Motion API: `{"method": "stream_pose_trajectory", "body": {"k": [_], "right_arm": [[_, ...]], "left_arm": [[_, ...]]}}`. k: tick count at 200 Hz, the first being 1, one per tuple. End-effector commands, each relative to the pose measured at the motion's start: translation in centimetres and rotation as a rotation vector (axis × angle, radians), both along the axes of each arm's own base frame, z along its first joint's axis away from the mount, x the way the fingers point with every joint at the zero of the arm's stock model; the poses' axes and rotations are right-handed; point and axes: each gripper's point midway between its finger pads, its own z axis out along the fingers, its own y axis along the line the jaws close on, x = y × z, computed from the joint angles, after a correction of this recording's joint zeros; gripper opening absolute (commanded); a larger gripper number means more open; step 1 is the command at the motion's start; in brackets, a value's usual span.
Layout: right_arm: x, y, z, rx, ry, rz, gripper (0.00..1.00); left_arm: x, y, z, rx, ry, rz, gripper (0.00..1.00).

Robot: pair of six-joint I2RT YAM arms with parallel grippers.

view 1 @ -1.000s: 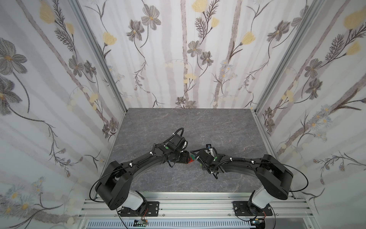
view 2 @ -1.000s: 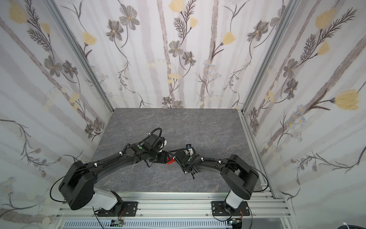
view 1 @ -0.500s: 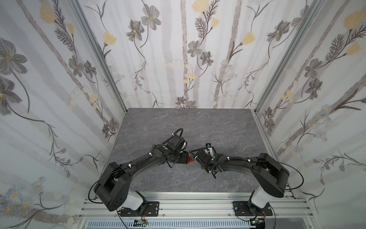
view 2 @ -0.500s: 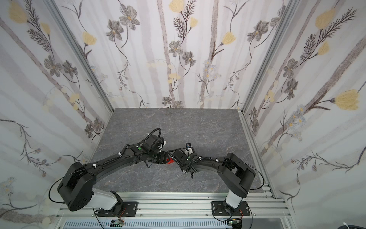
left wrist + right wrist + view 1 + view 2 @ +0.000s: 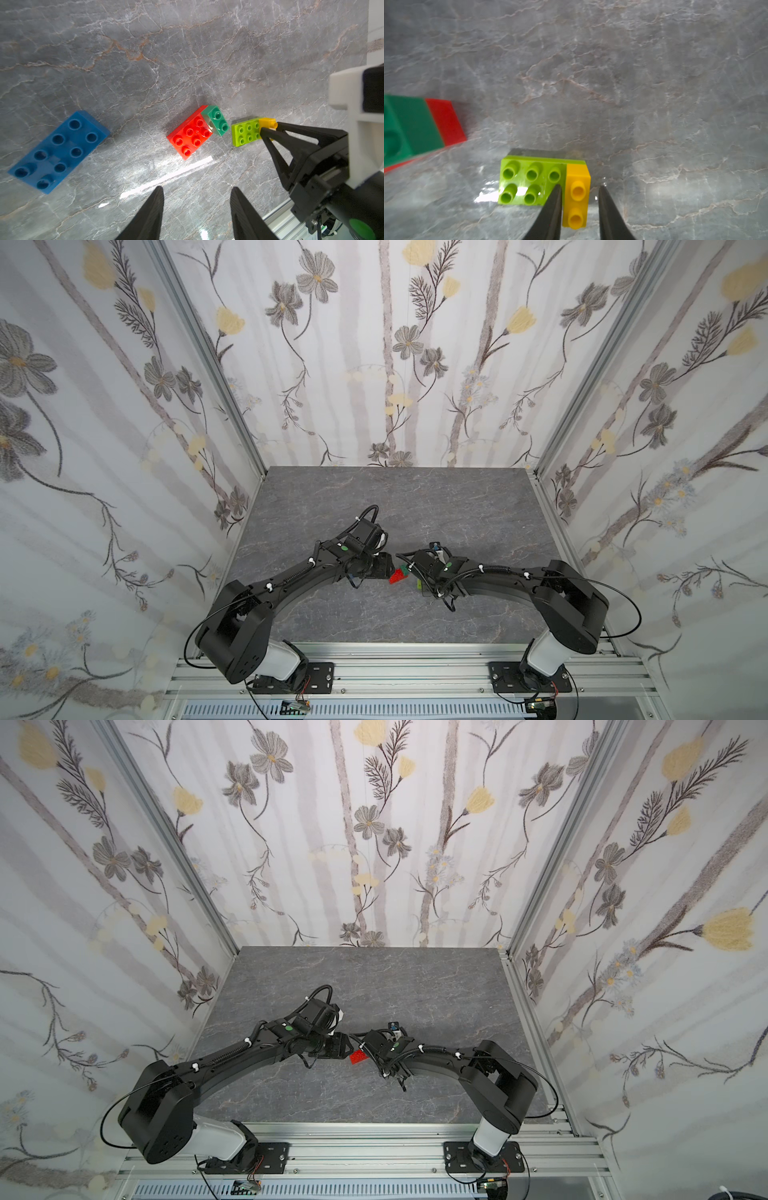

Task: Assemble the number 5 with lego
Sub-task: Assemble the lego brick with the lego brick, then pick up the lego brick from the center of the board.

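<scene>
On the grey bench (image 5: 187, 52) the number 5 is only partly built, I think about half of the joining is done. The yellow brick (image 5: 578, 192) is already pressed on one end of the lime-green brick (image 5: 529, 182), and the dark green brick (image 5: 218, 120) sits on one end of the red brick (image 5: 190, 135). These two small groups lie just beside each other, but they are apart, not joined. The blue brick (image 5: 58, 151) lies alone, well apart from them, with its studs up. The right gripper (image 5: 579, 191) stands around the yellow brick with its jaws a little apart; in the right wrist view there is a narrow gap on at least one side, so it seems it is not squeezing the brick now. The left gripper (image 5: 196, 193) hovers near the red brick, its jaws are open and hold nothing. In a top view only the red brick (image 5: 397, 576) is clear between the two arms. What is left, as I judge it: to connect the lime-green group with the red group, and then to add the blue brick as the last bar.
</scene>
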Motion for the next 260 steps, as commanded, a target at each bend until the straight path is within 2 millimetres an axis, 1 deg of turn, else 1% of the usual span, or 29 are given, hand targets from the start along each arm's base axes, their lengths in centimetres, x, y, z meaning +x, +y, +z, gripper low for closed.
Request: {"method": "stream_pose_trajectory", "body": {"k": [1,26,35,37,39,74,116,130,139,147,160,183,203,233,250,252,260], "right_arm": [[-0.7,-0.1,0.7,-0.002,0.036,0.017,0.34],[-0.6,-0.2,1.9,0.009,0.018,0.028,0.36],[-0.6,-0.2,1.9,0.006,0.024,0.036,0.37],[-0.5,-0.1,2.7,0.025,0.008,0.037,0.38],[-0.4,-0.1,3.0,0.033,0.004,0.039,0.38],[-0.2,0.3,4.9,0.081,-0.011,0.084,0.45],[-0.4,1.5,7.5,0.146,-0.031,0.194,0.56],[-0.6,1.8,8.2,0.168,-0.034,0.235,0.59],[-0.8,2.1,8.6,0.185,-0.032,0.261,0.6],[-1.0,2.2,8.9,0.197,-0.03,0.284,0.6],[-1.3,2.4,9.4,0.216,-0.032,0.314,0.6],[-1.9,2.4,9.8,0.232,-0.03,0.36,0.61],[-2.5,2.1,9.5,0.24,-0.016,0.384,0.61],[-2.7,1.1,9.2,0.24,-0.012,0.378,0.61],[-2.6,0.8,9.8,0.255,-0.028,0.377,0.62],[-3.0,0.4,9.0,0.243,-0.011,0.376,0.62],[-3.2,0.1,8.7,0.241,-0.007,0.374,0.62]], "left_arm": [[0.4,0.3,0.5,0.002,-0.01,0.015,0.53],[0.7,0.8,0.7,0.012,-0.016,0.022,0.56],[0.8,1.1,0.8,0.016,-0.018,0.029,0.56],[0.8,1.2,0.8,0.016,-0.019,0.03,0.56],[0.8,1.2,0.8,0.019,-0.017,0.031,0.56],[1.3,2.8,0.8,0.053,0.002,0.055,0.6],[1.7,5.1,0.3,0.137,0.058,0.067,0.66],[1.8,5.5,-0.1,0.161,0.084,0.057,0.68],[1.8,5.8,-0.4,0.181,0.1,0.049,0.7],[1.8,5.8,-0.5,0.194,0.115,0.036,0.74],[2.1,6.1,-0.9,0.226,0.131,0.021,0.75],[2.6,6.4,-1.3,0.285,0.15,-0.017,0.77],[3.0,7.0,-1.9,0.353,0.172,-0.069,0.78],[3.4,7.4,-3.0,0.414,0.227,-0.166,0.78],[3.9,7.6,-3.5,0.433,0.233,-0.196,0.78],[3.9,7.5,-3.6,0.433,0.234,-0.2,0.78],[4.2,7.3,-3.6,0.424,0.222,-0.218,0.79]]}}
